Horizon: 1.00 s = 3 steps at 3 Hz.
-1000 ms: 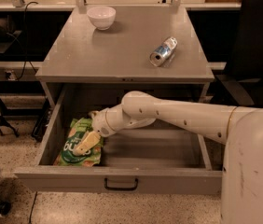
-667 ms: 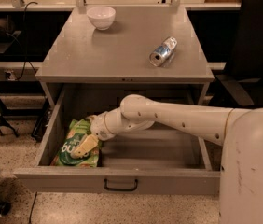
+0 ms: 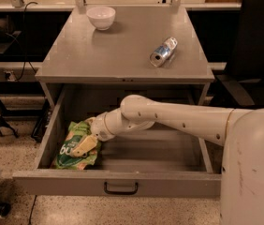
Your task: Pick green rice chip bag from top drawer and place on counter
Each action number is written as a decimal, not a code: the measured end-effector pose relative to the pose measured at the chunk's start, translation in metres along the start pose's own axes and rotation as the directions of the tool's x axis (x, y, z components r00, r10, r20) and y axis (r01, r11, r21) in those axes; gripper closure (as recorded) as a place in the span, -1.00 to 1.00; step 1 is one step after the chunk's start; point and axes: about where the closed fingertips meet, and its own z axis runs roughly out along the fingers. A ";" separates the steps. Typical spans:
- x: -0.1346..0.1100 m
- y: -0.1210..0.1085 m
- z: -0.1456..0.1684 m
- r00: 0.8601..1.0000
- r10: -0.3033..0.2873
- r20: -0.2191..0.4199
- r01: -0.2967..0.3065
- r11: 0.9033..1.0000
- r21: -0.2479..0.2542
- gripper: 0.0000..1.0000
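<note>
**A:** What does the bag look like?

**B:** The green rice chip bag [image 3: 71, 156] is a crinkly, light-green packet. It has a dark green round patch with white lettering and touches of orange-yellow near its edges. The skin is creased and slightly glossy.

**A:** Where is it?

**B:** It lies flat right beneath the pincer [image 3: 85, 145], on the floor of the top drawer [image 3: 122, 182]. It sits close to the drawer wall on the pincer's left as seen, and near the front panel.

**A:** Does the pincer have hold of it?

**B:** I cannot tell. The pincer's pale tip rests on the upper face of the bag, touching it. How far it is parted does not show.

**A:** What about the drawer itself?

**B:** It is a wide, deep box of smooth grey sheet metal, standing pulled out. Its flat front panel sits below the pincer and carries a black loop handle [image 3: 121, 189].

**A:** What else is around the pincer?

**B:** Above and behind it is the tabletop [image 3: 122, 50], a flat sheet of matte grey metal. Up and to the right of the pincer, a shiny silver-blue can [image 3: 163, 51] lies on its side there. Farther back, almost straight above the pincer, stands a small, round white bowl [image 3: 101, 17] with smooth walls. The arm [image 3: 179, 118] is a smooth, off-white tube with rounded joints. It runs from the pincer off to the right, over the drawer.
</note>
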 end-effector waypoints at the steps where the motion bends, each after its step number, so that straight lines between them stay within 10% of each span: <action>1: -0.001 0.000 -0.001 1.000 0.000 0.000 0.000 1.000 0.000 0.76; 3: -0.001 0.000 -0.001 1.000 0.000 0.000 0.000 1.000 0.000 1.00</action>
